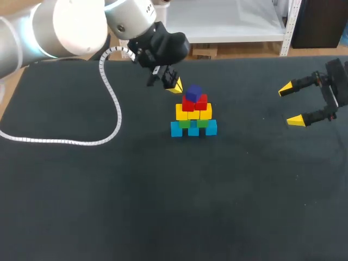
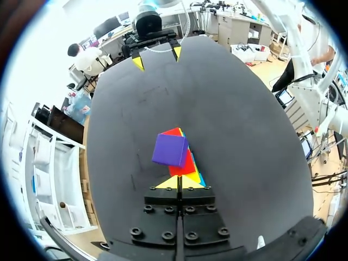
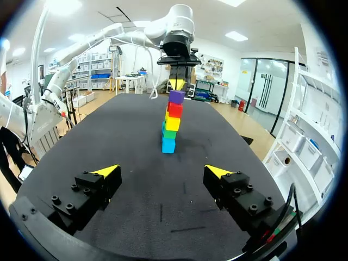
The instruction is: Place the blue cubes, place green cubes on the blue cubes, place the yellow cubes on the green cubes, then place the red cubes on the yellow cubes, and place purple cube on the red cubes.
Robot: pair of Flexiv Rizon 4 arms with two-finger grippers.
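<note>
Dark table [image 1: 81,206], purple cube [image 2: 170,150] masking most of the stack [image 2: 187,165] below

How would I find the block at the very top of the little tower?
Look at the big dark grey table: near its middle stands a small pyramid of coloured cubes. The little purple cube sits at the peak, resting on the red cubes. It is the only purple one, and the only cube with nothing on top of it.
</note>
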